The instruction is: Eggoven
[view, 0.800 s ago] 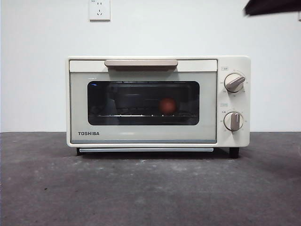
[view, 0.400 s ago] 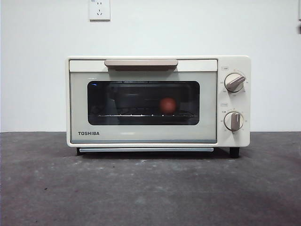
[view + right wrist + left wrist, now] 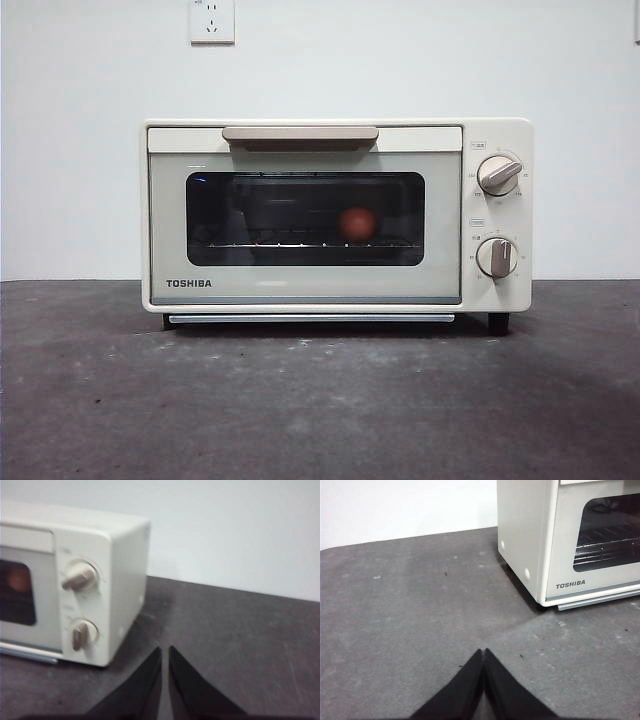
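Left gripper (image 3: 483, 652) clenched, empty, over mat, well apart from oven (image 3: 336, 215) corner. Oven door closed; egg (image 3: 357, 223) inside on rack, right of centre. Right gripper (image 3: 165, 650) nearly clenched, empty, near oven's knob side.

The right gripper (image 3: 164, 652) shows two black jaws tapering to points, brought nearly together with only a thin slit between the tips, holding nothing, above the dark grey table surface (image 3: 240, 630). Near it stands the cream boxy toaster oven (image 3: 120, 580), its two beige knobs (image 3: 79, 576) one above the other. Through the edge of the dark glass window a blurred reddish-brown egg (image 3: 19, 580) shows. A white wall (image 3: 225, 525) runs behind
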